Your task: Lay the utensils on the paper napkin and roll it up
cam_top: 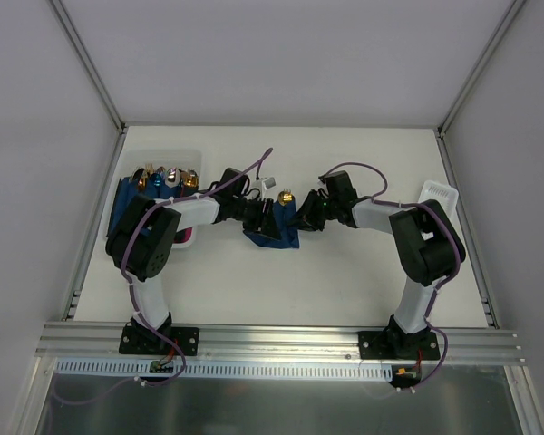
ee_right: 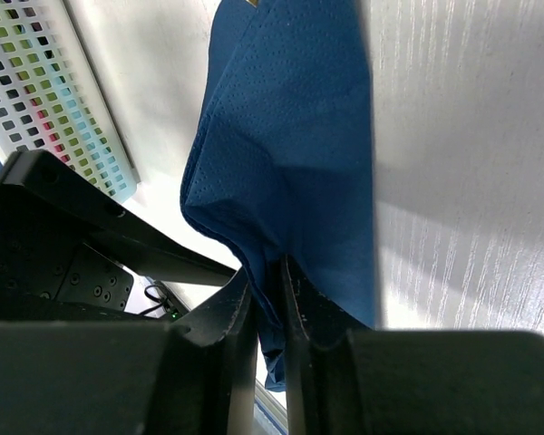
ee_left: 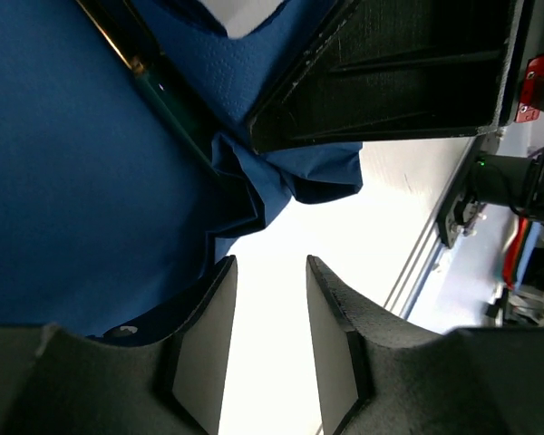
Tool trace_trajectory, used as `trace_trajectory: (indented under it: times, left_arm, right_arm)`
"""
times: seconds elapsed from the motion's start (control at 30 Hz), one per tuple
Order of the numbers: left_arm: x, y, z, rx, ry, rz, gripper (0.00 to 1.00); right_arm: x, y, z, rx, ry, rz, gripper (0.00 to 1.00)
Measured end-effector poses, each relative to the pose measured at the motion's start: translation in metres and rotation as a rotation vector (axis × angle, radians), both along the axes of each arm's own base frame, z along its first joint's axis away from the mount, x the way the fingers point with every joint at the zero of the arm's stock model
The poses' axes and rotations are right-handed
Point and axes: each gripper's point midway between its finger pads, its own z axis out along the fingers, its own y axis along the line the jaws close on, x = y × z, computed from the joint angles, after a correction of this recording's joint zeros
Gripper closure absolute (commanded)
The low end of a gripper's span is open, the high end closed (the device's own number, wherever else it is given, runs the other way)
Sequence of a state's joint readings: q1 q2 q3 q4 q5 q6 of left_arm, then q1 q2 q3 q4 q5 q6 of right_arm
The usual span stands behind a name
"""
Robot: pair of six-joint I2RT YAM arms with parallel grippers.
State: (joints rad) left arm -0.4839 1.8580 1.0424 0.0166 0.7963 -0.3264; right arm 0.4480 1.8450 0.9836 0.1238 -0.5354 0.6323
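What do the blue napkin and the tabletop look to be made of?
Napkin: paper tissue, matte, judging by its embossed dot pattern and soft creased folds. Tabletop: probably white laminate or painted board with a slight sheen and fine woodgrain-like streaks. Its core is not visible.

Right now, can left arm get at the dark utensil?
Probably yes: left end effector is open at the paper napkin edge, dark utensil lies uncovered ahead; right end effector, pinching the napkin, crowds it.

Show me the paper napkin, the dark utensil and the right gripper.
paper napkin (ee_right: pixel 290 136), right wrist view, middle of the sheet.
dark utensil (ee_left: pixel 174 111), left wrist view, its visible stretch.
right gripper (ee_right: pixel 270 272), right wrist view, between its fingertips.
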Motion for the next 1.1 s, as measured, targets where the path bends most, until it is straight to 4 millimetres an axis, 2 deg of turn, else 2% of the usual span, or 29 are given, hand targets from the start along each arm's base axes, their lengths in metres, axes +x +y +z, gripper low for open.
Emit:
trace_trajectory:
  times: [0.33,0.53,0.8,1.1]
  left_arm:
    - [0.011,-0.001,0.000,-0.008,-0.128,-0.044,0.59]
    - [0.012,-0.002,-0.005,-0.005,-0.144,-0.058,0.60]
    - [0.015,-0.003,-0.016,0.006,-0.137,-0.071,0.69]
    - [0.020,-0.009,-0.011,-0.021,-0.144,-0.083,0.91]
  right_arm:
    - [0.000,0.000,0.000,0.000,0.000,-0.001,0.85]
    - [0.001,-0.001,0.000,0.001,0.000,-0.003,0.85]
    - [0.002,-0.002,0.000,0.002,0.001,-0.005,0.85]
    - [0.001,-0.003,-0.001,0.001,0.004,-0.006,0.85]
